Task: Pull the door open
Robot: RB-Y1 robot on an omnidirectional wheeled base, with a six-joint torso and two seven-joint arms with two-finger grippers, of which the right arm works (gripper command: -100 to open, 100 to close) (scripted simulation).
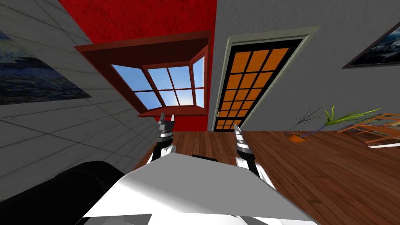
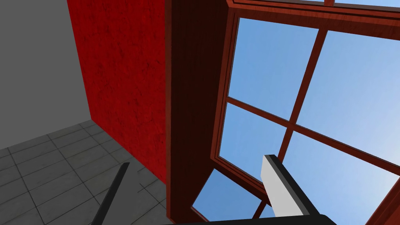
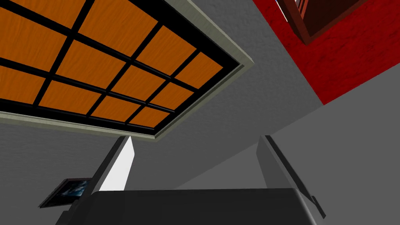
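Observation:
The door (image 1: 244, 88) is black-framed with several orange panels and stands shut in a pale frame in the grey wall ahead. A small pale handle (image 1: 219, 113) sits on its left edge, low in the head view. My right gripper (image 1: 236, 128) is raised in front of me, well short of the door and open. In the right wrist view the right gripper (image 3: 195, 156) has nothing between its fingers, and the door (image 3: 97, 70) lies beyond them. My left gripper (image 1: 166, 118) is held up before the bay window, also open (image 2: 195, 183) and holding nothing.
A red wall with a dark wooden bay window (image 1: 168, 86) adjoins the door's left side. A potted plant (image 1: 299, 136) and a wooden rack (image 1: 375, 127) stand on the wood floor (image 1: 332, 175) to the right. A black shape (image 1: 58, 187) lies low at my left.

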